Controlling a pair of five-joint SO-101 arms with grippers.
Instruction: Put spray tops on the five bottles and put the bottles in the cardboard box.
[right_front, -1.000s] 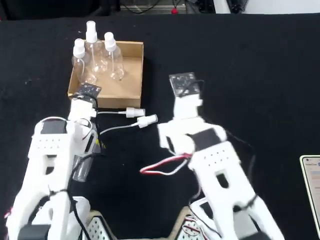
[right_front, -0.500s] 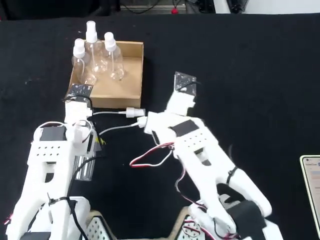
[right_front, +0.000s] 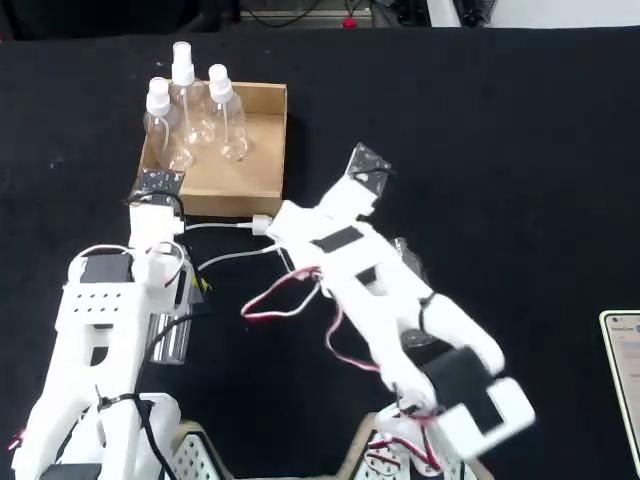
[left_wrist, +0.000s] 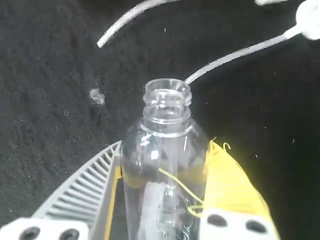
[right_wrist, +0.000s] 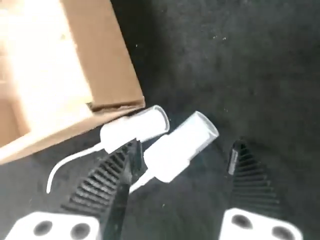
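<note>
The left tool is clamped on an uncapped bottle near the table's left edge. The right tool hangs spread around one spray top beside the cardboard box. One finger crowds the second spray top, so closing may shove it aside or pinch crookedly.

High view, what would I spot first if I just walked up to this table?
Probably the two white arms stretched over the black table. The left end effector grips a clear bottle with no top on, while the open right end effector sits around a white spray top lying near the cardboard box. Three capped bottles stand in the box's far left corner.
</note>
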